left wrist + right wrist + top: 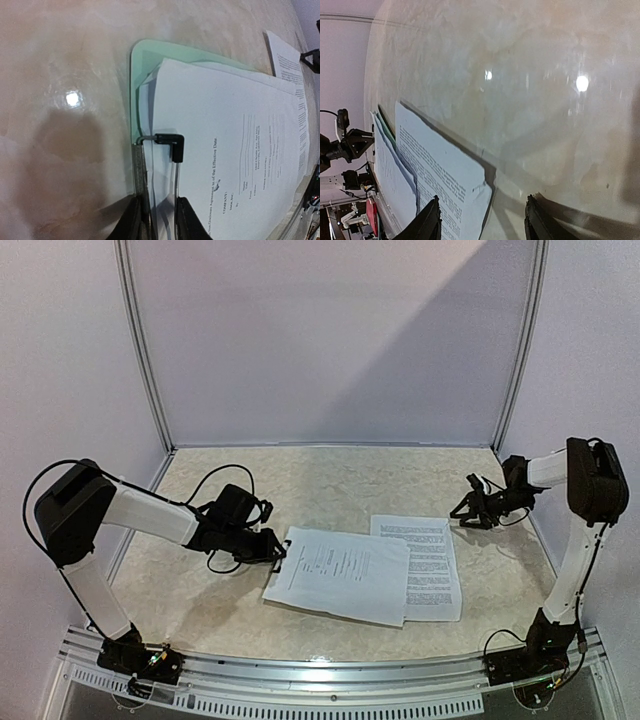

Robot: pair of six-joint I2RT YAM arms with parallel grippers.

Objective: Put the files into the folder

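Pinching clip [170,143] of one folder [142,56] – left end effector [157,207] | right end effector [482,202] wide, empty | files [340,575]: two showing overhead

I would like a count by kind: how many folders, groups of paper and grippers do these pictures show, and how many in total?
Folder: 1
Groups of files: 2, the files on it and the files beside it
Grippers: 2, left gripper and right gripper
Total: 5
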